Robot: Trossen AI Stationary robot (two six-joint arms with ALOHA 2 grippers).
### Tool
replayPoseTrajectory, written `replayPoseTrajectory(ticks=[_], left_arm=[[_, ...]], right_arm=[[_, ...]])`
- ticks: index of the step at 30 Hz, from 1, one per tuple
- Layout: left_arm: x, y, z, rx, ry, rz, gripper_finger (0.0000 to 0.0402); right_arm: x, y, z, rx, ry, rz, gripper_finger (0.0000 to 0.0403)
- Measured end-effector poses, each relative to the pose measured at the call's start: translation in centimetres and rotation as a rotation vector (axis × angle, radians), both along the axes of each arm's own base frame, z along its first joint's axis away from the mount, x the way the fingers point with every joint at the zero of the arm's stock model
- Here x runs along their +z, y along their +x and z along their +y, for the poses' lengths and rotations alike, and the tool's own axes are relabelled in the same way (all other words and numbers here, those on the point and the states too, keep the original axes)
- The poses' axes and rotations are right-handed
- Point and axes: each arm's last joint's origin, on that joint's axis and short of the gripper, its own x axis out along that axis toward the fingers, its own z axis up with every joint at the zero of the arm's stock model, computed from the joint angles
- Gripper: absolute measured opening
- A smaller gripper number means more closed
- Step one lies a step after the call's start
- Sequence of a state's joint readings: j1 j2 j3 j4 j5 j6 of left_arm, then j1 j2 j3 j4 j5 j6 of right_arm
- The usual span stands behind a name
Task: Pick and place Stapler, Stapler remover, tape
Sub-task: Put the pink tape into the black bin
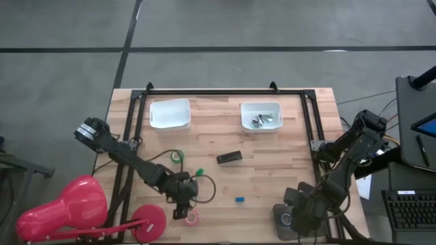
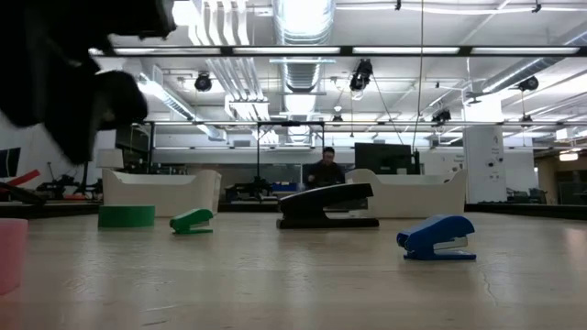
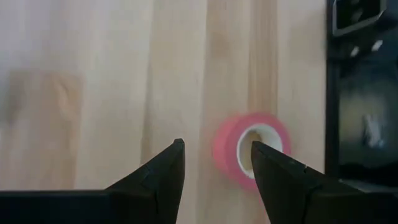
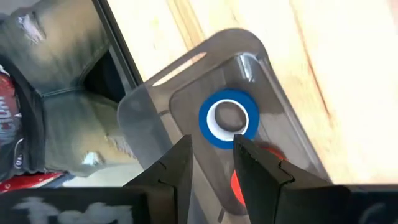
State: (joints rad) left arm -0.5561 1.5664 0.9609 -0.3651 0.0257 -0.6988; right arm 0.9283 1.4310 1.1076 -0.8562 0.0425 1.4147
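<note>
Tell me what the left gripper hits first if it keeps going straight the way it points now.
Probably the pink tape roll: one finger of the open left gripper is lined up over its rim, so it may strike the rim rather than straddle the roll. Depth is unclear.

1. You see the red tape roll [image 4: 239, 180] in the clear plastic bin [image 4: 149, 99] mostly hidden behind a finger.
2. The pink tape roll [image 2: 11, 252] is cut off at the low view's edge.
3. The white bin's metal contents [image 1: 260, 120] are too small to identify.

The black stapler [image 1: 229, 157] is laid flat mid-desk. A pink tape roll [image 3: 250, 149] is seen lying flat; a blue tape roll [image 4: 227, 118] is seen inside a clear bin [image 4: 149, 106].
</note>
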Motion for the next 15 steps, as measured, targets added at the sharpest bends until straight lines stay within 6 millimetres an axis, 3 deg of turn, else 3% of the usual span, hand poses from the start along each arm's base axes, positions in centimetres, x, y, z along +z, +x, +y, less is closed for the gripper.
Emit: replayPoseTrajectory(ticks=[15], left_arm=[[-4.1,0.8,-1.9,-0.004,0.02,0.107,0.0186]], right_arm=[[0.0,0.1,-0.1,0.014,-0.03,-0.038,0.0098]])
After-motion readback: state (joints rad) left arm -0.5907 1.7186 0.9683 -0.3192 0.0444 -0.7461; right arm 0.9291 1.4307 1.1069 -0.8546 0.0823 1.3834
